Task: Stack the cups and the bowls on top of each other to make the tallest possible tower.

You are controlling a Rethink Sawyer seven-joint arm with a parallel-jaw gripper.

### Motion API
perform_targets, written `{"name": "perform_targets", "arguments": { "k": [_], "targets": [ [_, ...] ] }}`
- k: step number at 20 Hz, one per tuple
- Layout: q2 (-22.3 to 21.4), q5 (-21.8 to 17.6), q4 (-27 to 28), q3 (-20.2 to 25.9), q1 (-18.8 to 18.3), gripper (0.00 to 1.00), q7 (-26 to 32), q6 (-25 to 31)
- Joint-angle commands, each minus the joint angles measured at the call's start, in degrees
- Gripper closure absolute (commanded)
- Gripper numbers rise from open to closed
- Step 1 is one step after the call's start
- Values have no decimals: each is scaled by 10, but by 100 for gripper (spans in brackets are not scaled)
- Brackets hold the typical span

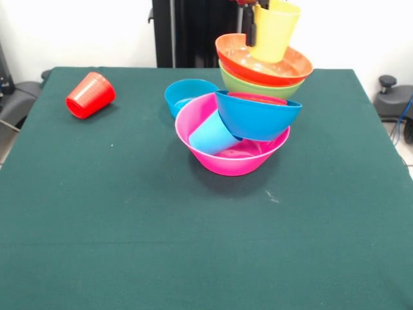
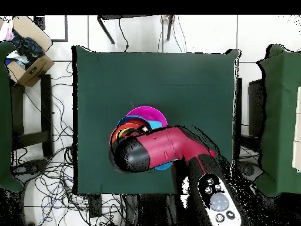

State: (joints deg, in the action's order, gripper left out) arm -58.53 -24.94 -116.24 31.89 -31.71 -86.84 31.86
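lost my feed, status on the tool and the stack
Tool at yellow cup, grip unclear. Cup in orange bowl over green bowl. Blue bowl tilted in pink bowl. Red cup lies apart.

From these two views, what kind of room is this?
Probably a robotics lab or test cell. A green-clothed table stands on a tiled floor, loose cables lie around it, and the red robot arm reaches over the plastic bowls. A cardboard box of odds sits beside.

1. The front view looks across the desk (image 1: 129, 245) from its near edge, fairly close, angled down.
2. The overhead view looks straight down from high up, taking in the whole desk (image 2: 194, 76) and surrounding floor (image 2: 64, 194).
3. Both show the green desk top.
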Motion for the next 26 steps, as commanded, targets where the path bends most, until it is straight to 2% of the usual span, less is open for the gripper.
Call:
{"name": "perform_targets", "arguments": {
  "k": [1,7,14,26],
  "targets": [
    [46,-64,-26,-43,32,100,-63,-48],
    [73,-69,-9,-64,52,100,-69,-58],
    [72,-51,-3,-58,45,100,-47,-48],
    [63,-50,-17,-39,3,100,-11,-48]
  ]
}}
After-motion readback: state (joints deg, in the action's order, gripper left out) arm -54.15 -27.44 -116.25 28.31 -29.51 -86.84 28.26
